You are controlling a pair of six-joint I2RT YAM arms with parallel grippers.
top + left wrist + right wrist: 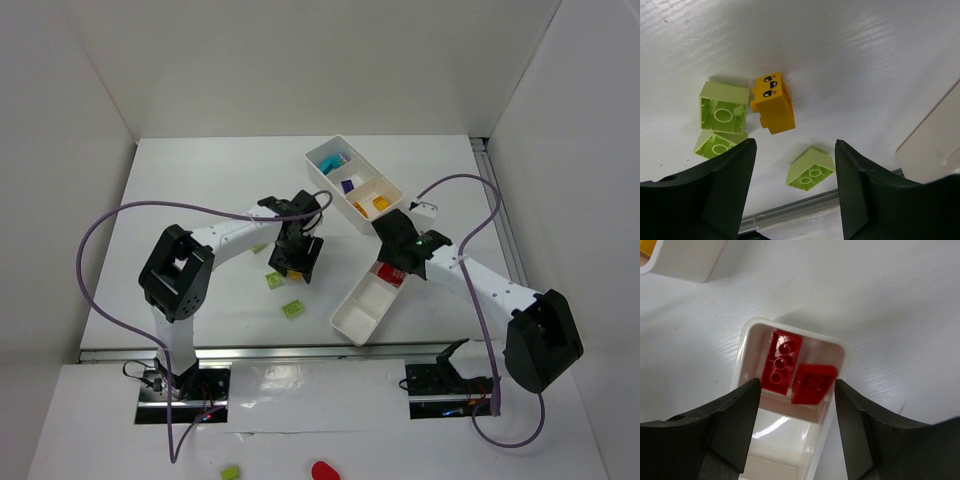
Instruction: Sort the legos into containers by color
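Your left hand [794, 149] hung released over the surface [850, 60], jaws spread wide with nothing between them. Four loose legos lay beneath it. The orange-yellow brick [772, 102], printed with a small face, was tipped on its side. Just beside it sat the first green brick [724, 109], flipped with its hollow underside up. The second green brick [715, 145] touched that one's near edge and was partly hidden by your left hand's finger [725, 190]. The third green brick [810, 169], a sloped piece, lay apart from the others, roughly between the two fingertips.

Your right hand [797, 384] was also released and empty, jaws wide, hovering over the end compartment of the near tray [790, 322]. Two red pieces sat in that compartment, touching. The long red brick [781, 362] lay with its underside up, and the second red brick [812, 382] was tilted against it.

From above, the far tray [383, 187] lay diagonally beyond both hands, well apart from the loose green bricks. It held a teal brick [328, 162] in its far compartment, a purple brick [347, 185] in the next, and orange-yellow pieces [370, 206] in the one nearest your right hand. I could not tell whether the two trays touched, since your right arm covered the spot.
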